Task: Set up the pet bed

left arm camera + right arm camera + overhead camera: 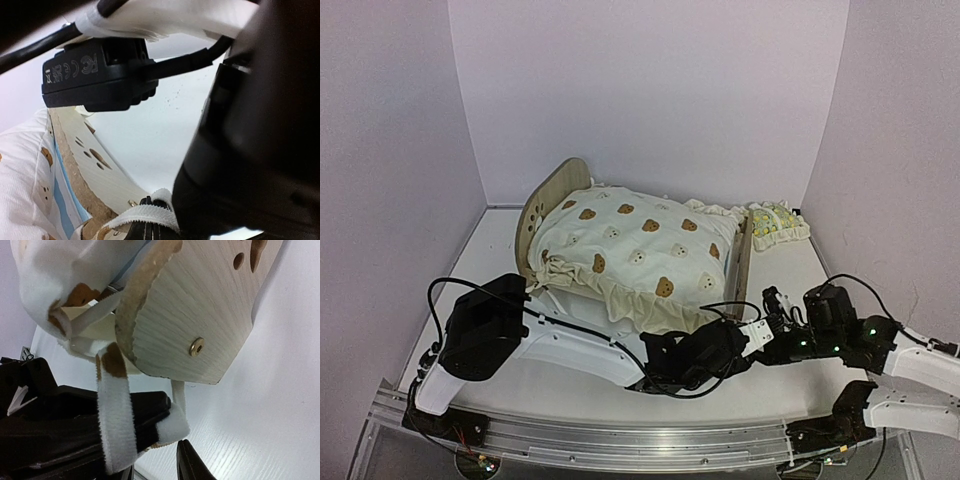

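The pet bed (548, 195) stands mid-table with its light-wood end boards upright, and the cream bear-print cushion (640, 240) lies over it. My left gripper (150, 222) is shut on a white tie strap (142, 215) of the cushion, just below the foot board (95, 165). In the right wrist view that strap (116, 420) drapes over the left gripper's black fingers (150, 410), under the foot board (200, 305). My right gripper (155, 471) sits just below, open, one finger (192, 467) showing, nothing between. From above both grippers meet at the bed's near right corner (745, 325).
A small lemon-print pillow (778, 222) lies at the back right beside the foot board. Pale walls close in the table on three sides. The left arm (580, 345) stretches across the front of the bed, and the right arm (860, 340) comes in from the right.
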{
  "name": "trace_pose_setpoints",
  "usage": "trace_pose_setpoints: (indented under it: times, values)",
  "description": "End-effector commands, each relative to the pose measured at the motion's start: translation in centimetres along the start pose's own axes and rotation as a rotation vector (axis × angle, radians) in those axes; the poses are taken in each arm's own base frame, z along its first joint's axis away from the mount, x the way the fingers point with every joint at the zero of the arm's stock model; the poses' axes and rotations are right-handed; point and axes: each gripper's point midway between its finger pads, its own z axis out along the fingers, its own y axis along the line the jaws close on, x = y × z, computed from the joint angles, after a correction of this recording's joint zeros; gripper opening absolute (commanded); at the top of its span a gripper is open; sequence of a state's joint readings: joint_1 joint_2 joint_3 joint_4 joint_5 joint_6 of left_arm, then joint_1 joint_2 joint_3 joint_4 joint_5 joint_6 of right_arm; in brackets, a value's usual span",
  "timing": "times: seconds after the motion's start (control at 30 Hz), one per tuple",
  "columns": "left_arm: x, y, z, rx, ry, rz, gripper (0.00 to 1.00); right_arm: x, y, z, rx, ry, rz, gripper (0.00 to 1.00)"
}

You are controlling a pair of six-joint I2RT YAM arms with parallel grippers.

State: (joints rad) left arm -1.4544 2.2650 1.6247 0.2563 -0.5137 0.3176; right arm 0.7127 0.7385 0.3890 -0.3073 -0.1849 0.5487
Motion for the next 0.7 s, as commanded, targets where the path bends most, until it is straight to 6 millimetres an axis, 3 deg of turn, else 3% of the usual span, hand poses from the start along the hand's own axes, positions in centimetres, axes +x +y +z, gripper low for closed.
trace_pose_setpoints:
  times: [0.0, 0.33, 0.67]
  values:
    - [1.8, -3.3, -0.1, 0.12, 0.016, 0.049, 0.0, -5.9, 4.9, -3.3, -0.108, -0.217, -0.147, 0.32]
    - [2.9, -3.5, 0.1, 0.119, 0.042, 0.047, 0.0, -6.0, 3.3, -3.3, -0.026, -0.246, -0.17, 0.37]
    - [4.1, -2.9, -0.2, 0.121, 0.052, 0.004, 0.0, -5.4, 4.9, -3.8, -0.118, -0.234, -0.241, 0.37]
